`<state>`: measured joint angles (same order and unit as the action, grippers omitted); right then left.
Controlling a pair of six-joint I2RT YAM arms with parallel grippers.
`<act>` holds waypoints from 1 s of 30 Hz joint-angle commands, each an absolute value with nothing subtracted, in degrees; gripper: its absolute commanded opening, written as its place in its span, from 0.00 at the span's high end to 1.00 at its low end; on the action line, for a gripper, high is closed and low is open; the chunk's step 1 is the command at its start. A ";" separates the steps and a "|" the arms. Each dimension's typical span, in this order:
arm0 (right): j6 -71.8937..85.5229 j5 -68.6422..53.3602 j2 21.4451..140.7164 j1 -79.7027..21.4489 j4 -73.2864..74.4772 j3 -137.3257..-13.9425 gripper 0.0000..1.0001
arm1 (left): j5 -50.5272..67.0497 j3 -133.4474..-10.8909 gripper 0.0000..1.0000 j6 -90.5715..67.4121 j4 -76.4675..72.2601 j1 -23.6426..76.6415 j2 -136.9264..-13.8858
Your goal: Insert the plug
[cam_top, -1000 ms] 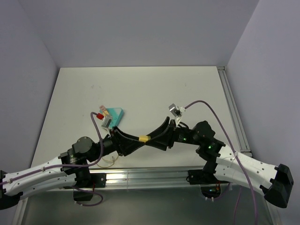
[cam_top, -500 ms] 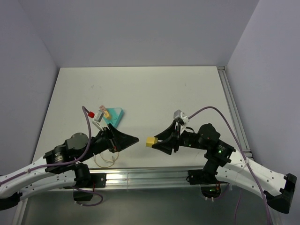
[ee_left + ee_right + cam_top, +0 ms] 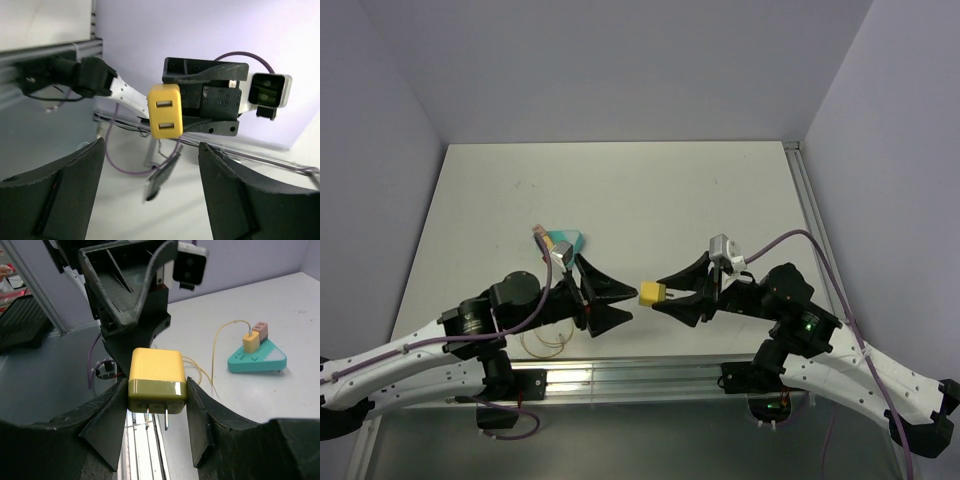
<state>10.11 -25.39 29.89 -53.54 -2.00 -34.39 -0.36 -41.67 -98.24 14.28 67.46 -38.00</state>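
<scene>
Left hand (image 3: pixel 632 305) swung toward right, spread apart; right hand (image 3: pixel 662 294) clamps yellow adapter (image 3: pixel 156 372); small yellow plug (image 3: pixel 250 342) on teal wedge (image 3: pixel 257 359)

Seen from above, the left arm (image 3: pixel 410 360) is reaching in from the lower left and the right arm (image 3: pixel 865 365) from the lower right. Both are held high and bending inward, so their grippers are facing each other tip to tip, near one another but apart. The left gripper (image 3: pixel 625 304) is holding its two black fingers (image 3: pixel 55 200) spread wide with nothing between them, while the right gripper (image 3: pixel 658 293) is pinching a yellow USB charger block (image 3: pixel 156 372) between its fingertips, the block's metal prongs pointing back toward the right wrist.
</scene>
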 commanded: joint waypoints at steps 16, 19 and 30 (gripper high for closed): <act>6.68 -29.35 29.27 -54.84 -3.87 -35.95 1.00 | 12.39 -39.46 0.33 -108.99 -6.68 62.84 -46.84; 6.77 -29.53 29.36 -54.84 -4.39 -35.77 1.00 | 13.79 -40.34 0.34 -108.11 -6.77 62.84 -48.51; 6.86 -30.94 30.85 -54.84 -5.71 -35.60 1.00 | 15.03 -39.99 0.34 -106.26 -8.17 62.93 -48.25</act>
<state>7.57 -29.85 30.59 -54.46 -2.50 -35.18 13.61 -39.44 -107.33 -4.69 63.02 -49.32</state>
